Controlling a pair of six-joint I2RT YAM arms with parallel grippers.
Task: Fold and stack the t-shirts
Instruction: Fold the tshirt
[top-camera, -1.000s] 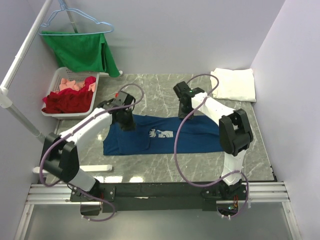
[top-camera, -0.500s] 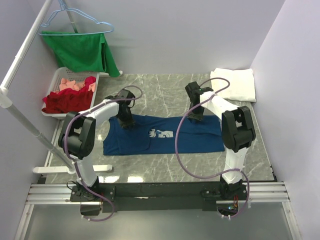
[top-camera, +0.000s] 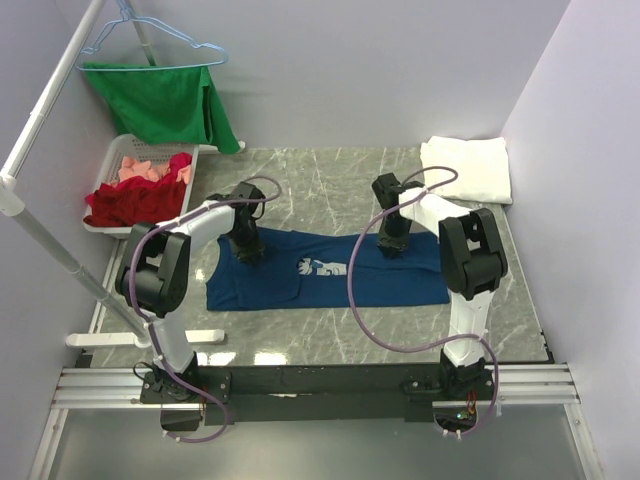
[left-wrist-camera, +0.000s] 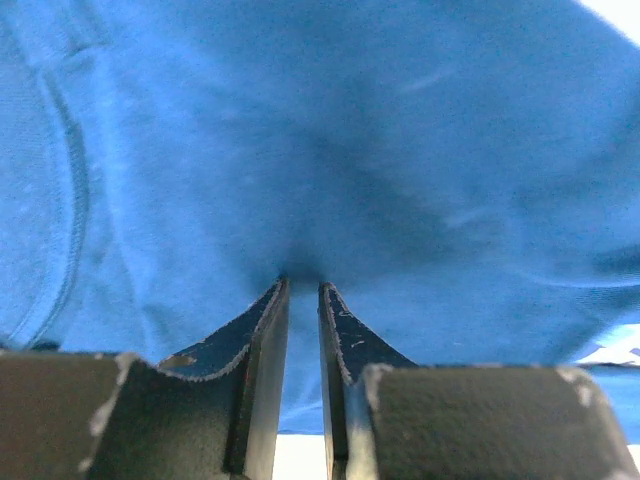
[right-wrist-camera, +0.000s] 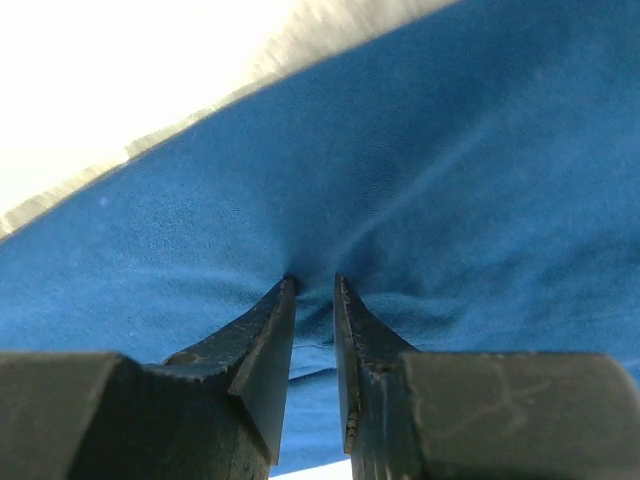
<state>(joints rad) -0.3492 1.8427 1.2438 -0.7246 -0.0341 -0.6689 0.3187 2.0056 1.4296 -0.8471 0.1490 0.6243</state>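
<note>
Centred on the grey marble-patterned tabletop (top-camera: 310, 190), soft navy t-shirt (top-camera: 400, 280) spread as a flat wide rectangle, left hand (top-camera: 248, 250) and right hand (top-camera: 392, 245) each with empty, slightly parted fingertips down at its far half, folded white t-shirt (top-camera: 466, 168) at the far right corner

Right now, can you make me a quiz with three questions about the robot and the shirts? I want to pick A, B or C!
1. Where is the white t-shirt?
A) far right corner of the table
B) on the floor
C) draped over an arm

2. What colour are the clothes in the basket?
A) yellow
B) red and pink
C) black

3. What are the left gripper and right gripper doing?
A) hanging wide open
B) gripping each other
C) reaching down to the navy t-shirt

Answers: 1 A, it lies folded there; 2 B, a red heap with pink behind; 3 C, blue cloth lies beneath each one's nearly shut jaws.
</note>
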